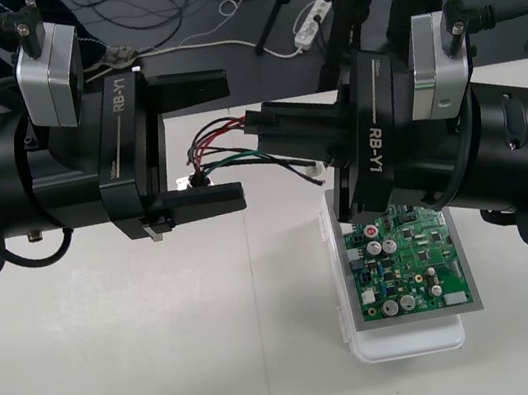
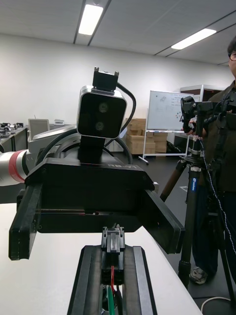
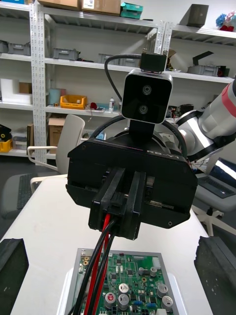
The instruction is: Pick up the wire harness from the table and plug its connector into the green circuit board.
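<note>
The right gripper (image 1: 254,126) sits just above the middle of the front view, its fingers pressed together on the harness. In the right wrist view the plug (image 2: 113,241) is pinched between the fingertips (image 2: 91,275), pointing out toward the left gripper, with the red and green wires (image 2: 112,281) running back between the fingers.

In the front view the wires (image 1: 225,148) bow out leftward from the right gripper's tips, then curve back to the right beneath it. They hang clear of the table (image 1: 120,364). The plug is not in the board.

The left gripper (image 1: 232,140) faces the right one from the left half of the front view. Its fingers are spread wide, one above the wire loop and one below, with the loop between them. In the left wrist view its fingers (image 3: 12,268) stand far apart, and the right gripper (image 3: 120,224) is centred ahead, red and black wires (image 3: 101,246) trailing down from it.

The board (image 1: 413,269) lies on its white base (image 1: 410,340) at the lower right of the front view, partly under the right arm. In the left wrist view the board (image 3: 132,280) shows below the right gripper, the wires crossing in front of it.
</note>
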Controlling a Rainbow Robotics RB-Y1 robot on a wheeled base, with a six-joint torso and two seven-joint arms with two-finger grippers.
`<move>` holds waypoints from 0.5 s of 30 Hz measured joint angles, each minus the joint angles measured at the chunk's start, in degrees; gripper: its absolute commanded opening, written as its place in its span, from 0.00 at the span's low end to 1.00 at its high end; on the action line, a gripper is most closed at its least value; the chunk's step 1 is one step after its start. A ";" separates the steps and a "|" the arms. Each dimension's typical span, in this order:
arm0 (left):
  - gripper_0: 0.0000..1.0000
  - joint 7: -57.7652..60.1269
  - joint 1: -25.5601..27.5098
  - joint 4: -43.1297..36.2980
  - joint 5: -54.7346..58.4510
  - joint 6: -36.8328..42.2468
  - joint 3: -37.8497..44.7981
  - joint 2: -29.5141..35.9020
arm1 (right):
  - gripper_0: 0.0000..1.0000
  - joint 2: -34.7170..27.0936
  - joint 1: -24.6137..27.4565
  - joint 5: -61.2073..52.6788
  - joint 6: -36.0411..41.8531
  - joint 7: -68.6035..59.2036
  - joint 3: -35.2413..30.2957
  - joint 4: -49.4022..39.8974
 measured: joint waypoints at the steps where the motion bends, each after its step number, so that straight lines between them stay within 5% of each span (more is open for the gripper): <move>1: 1.00 0.00 0.00 0.00 0.00 0.00 0.00 0.00 | 0.00 0.01 0.00 0.00 0.00 0.00 0.01 0.00; 15: 1.00 0.00 -0.10 0.00 0.00 0.00 0.00 -0.37 | 0.00 0.11 -0.02 0.00 0.01 -1.55 0.88 -0.01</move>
